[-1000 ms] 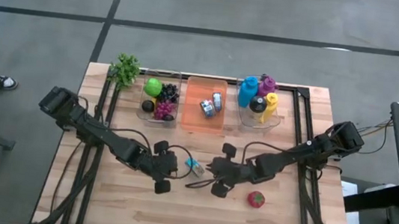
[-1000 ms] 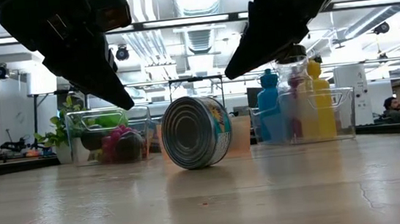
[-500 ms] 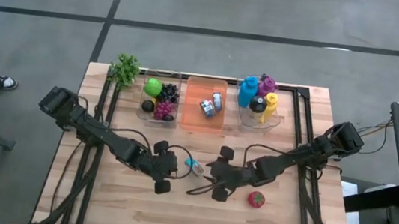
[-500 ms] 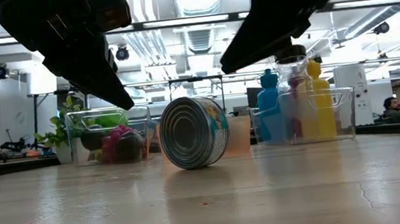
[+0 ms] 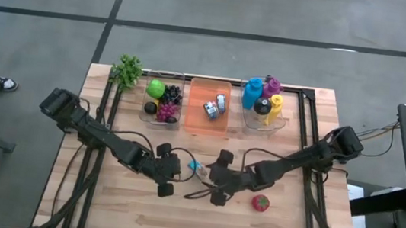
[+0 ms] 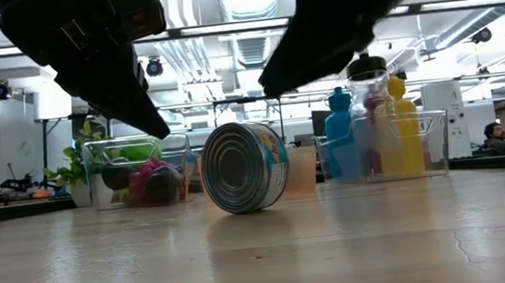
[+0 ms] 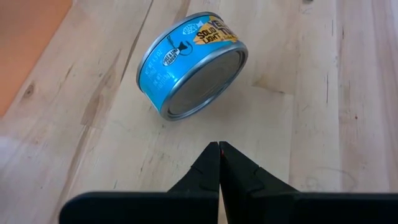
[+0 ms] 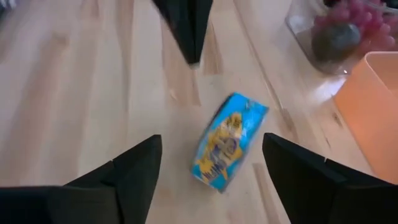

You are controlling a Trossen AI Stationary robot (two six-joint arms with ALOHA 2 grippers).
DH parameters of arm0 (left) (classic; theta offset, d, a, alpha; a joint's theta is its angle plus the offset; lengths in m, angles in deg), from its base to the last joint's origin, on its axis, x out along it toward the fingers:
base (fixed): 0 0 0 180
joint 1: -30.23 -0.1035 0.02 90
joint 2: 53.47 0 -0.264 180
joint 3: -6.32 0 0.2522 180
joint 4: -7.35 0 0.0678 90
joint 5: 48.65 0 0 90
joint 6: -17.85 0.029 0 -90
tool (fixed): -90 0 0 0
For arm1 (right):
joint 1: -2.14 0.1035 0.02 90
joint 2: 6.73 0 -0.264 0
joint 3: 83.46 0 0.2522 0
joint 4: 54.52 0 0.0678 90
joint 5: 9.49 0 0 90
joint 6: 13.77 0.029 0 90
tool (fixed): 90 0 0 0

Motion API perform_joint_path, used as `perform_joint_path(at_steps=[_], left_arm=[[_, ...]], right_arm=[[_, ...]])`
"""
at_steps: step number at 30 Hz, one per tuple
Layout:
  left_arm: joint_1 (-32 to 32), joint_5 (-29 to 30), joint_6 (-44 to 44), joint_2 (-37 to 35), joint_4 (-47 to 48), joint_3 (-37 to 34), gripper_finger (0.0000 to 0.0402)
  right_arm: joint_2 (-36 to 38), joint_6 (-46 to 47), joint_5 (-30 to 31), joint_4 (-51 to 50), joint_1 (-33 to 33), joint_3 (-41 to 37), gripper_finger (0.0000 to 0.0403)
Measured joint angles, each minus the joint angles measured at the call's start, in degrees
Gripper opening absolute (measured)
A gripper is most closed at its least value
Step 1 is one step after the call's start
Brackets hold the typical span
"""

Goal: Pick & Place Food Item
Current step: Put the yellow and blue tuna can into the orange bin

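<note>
A blue tuna can lies on its curved side wall on the wooden table; in the low view its round end faces the camera. My left gripper hangs shut just left of the can, fingertips pointing at it and touching nothing. My right gripper is open above the table just right of the can. Its two fingers stand to either side of the can without touching it.
Along the far edge stand a clear bin of fruit, an orange bin holding cans, and a clear bin of bottles. A small plant is at the far left. A red strawberry lies right of my right gripper.
My right gripper has moved toward the table's left edge, closing in on the can, and its fingers have opened. The can and my left gripper have stayed where they were.
</note>
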Motion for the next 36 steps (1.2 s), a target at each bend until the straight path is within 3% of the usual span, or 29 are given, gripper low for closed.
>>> perform_joint_path(at_steps=[10, 14, 21, 36], left_arm=[[0.0, 0.01, -0.01, 0.0, -0.03, 0.0, 0.0003], [0.0, 0.0, -0.02, 0.0, -0.02, 0.0, 0.0003], [0.0, 0.0, -0.06, 0.0, -0.24, 0.0, 0.0003], [0.0, 0.0, -0.22, 0.0, -0.5, 0.0, 0.0003]], right_arm=[[-4.89, 0.55, 0.17, -2.48, 0.0, 5.57, 0.029], [-5.23, 1.25, 3.63, -3.71, 0.0, 6.65, 0.0283], [-6.03, 4.3, 6.03, -4.28, -0.44, 6.06, 0.0275], [-8.36, 7.83, 5.98, -3.88, -1.89, 5.78, 0.0302]])
